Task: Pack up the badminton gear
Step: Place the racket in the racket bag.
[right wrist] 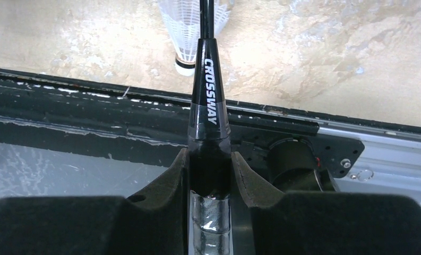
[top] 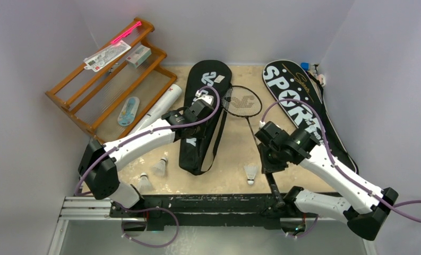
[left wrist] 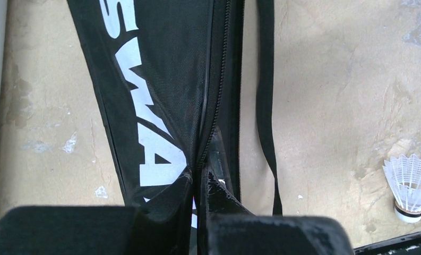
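While both arms are occupied, the overhead view shows the left gripper [top: 202, 102] over the left bag [top: 204, 133], with the racket [top: 243, 101] head lying just beside that bag's upper end. The right gripper [top: 270, 166] has the racket near the top of its handle. A shuttlecock [top: 250, 172] sits near the shaft, the second bag [top: 303, 106] lies to the right, and the tube [top: 160, 103] rests by the orange rack [top: 99, 90].

Looking through the left wrist camera, I see its fingers [left wrist: 168, 199] clenched on the fabric edge along the zipper, with a loose strap [left wrist: 266, 106] trailing alongside. That pinch looks thin to me. A tug could pull the cloth free, or the strap could snag the racket frame on its way in.

Through the right wrist camera, the pads [right wrist: 171, 178] squeeze the wrapped grip below the CROSSWAY lettering. Held that far from the head, the racket might swing and sweep the shuttlecock aside.
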Controlling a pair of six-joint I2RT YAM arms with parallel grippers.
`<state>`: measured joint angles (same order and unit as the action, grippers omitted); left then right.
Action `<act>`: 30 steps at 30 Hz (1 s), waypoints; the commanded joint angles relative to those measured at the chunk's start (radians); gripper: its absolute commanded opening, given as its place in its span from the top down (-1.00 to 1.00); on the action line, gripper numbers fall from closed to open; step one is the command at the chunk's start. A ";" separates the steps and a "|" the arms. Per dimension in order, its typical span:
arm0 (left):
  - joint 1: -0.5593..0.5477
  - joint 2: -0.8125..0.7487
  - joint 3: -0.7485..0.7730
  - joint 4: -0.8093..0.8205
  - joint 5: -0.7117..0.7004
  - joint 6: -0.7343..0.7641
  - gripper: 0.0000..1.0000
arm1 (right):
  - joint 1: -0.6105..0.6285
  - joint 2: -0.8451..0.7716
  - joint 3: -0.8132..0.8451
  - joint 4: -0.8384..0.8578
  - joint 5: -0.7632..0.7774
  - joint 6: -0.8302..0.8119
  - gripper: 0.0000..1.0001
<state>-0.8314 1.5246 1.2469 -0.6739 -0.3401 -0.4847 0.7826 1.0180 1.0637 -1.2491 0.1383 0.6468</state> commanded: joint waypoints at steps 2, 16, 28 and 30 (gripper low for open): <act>0.005 -0.039 0.004 0.081 0.039 0.020 1.00 | 0.053 0.031 0.054 0.140 -0.062 -0.025 1.00; 0.012 0.006 -0.020 0.120 0.111 0.028 1.00 | 0.167 0.077 0.061 0.277 -0.063 -0.026 1.00; 0.012 -0.063 -0.134 0.162 0.219 0.031 1.00 | 0.166 0.307 0.052 0.684 0.010 0.077 1.00; 0.012 -0.067 -0.161 0.176 0.237 0.035 1.00 | 0.165 0.358 0.050 0.753 0.034 0.098 1.00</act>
<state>-0.8181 1.5112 1.1271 -0.5720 -0.1867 -0.4667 0.9413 1.3205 1.0981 -0.7765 0.1219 0.6983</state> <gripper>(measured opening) 0.011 0.271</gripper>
